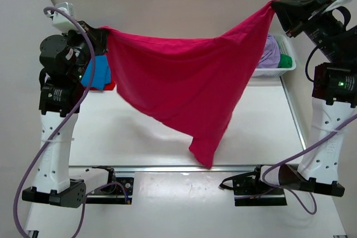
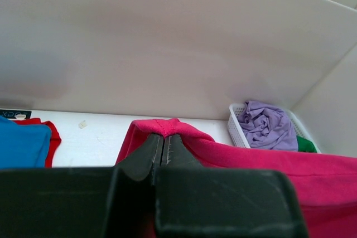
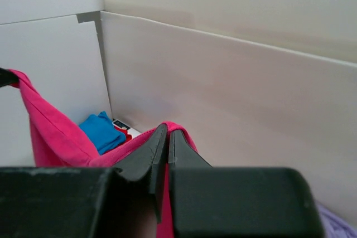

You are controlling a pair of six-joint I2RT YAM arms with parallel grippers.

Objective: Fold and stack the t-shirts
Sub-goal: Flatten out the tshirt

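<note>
While both my arms stand high above the table (image 1: 139, 132), I hold the pink shirt (image 1: 184, 87) stretched in the air between them. My left gripper (image 1: 104, 33) has its jaws pressed together on one upper corner of the cloth. My right gripper (image 1: 275, 8) pinches the other corner, higher and further back on the right. The shirt sags in a wide drape. Its lowest tip hangs near the front edge of the table, and I cannot tell whether it touches.

At the far left of the table, behind my left arm, lies the blue shirt (image 1: 96, 73). The red shirt (image 1: 110, 86) seems to lie beneath it, only its edge peeping out. In the far right corner stands the basket (image 1: 273, 72), holding the crumpled lavender shirt (image 1: 270, 53) with the green shirt (image 1: 285, 61) beside it.
</note>
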